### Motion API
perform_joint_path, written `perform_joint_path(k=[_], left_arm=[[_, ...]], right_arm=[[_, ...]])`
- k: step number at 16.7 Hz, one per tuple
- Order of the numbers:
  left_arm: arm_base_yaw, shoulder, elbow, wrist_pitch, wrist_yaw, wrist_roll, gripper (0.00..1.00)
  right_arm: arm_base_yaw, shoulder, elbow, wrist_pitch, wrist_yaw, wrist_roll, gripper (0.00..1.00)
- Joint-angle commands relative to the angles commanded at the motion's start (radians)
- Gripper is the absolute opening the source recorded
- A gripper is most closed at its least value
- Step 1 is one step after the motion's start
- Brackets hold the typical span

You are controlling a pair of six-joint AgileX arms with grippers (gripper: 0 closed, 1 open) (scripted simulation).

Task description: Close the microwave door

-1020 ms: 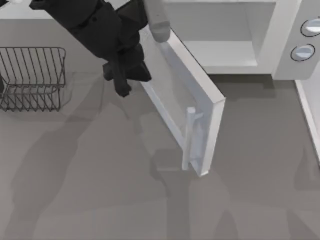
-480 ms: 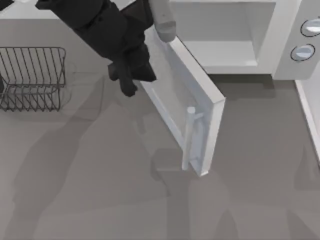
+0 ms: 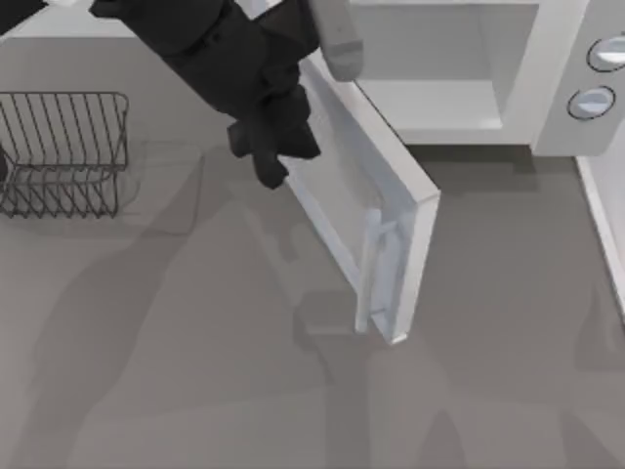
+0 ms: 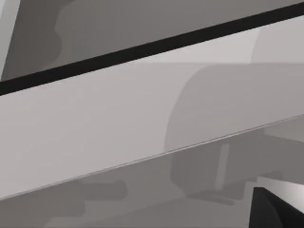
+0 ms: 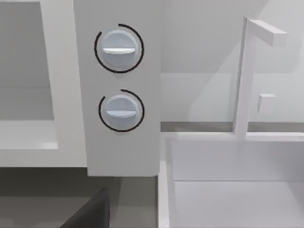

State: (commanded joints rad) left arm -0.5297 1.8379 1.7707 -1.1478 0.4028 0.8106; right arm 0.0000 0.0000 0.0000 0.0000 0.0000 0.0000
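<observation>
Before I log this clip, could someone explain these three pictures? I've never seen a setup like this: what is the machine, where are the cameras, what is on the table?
This is a simulated pair of AgileX robot arms at a grey table. One camera looks down from above; the other two ride on the arms' wrists. From above, the dark left arm reaches in from the top left, its claw right beside the outer face of the microwave door. The door stands wide open, its pale bar handle at the free end. The microwave sits at the back, and a wire rack at the table's left. The left wrist camera is pressed close to a flat pale surface. The right wrist camera faces the two knobs, beside a white sink. Nothing is held.
</observation>
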Motion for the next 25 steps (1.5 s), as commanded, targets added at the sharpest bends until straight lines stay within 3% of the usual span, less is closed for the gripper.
perform_joint_path(k=[25], left_arm=[[-0.12,0.109,0.14,0.01,-0.042,-0.124,0.0]], right_arm=[[0.0,0.0,0.0,0.0,0.0,0.0,1.0]])
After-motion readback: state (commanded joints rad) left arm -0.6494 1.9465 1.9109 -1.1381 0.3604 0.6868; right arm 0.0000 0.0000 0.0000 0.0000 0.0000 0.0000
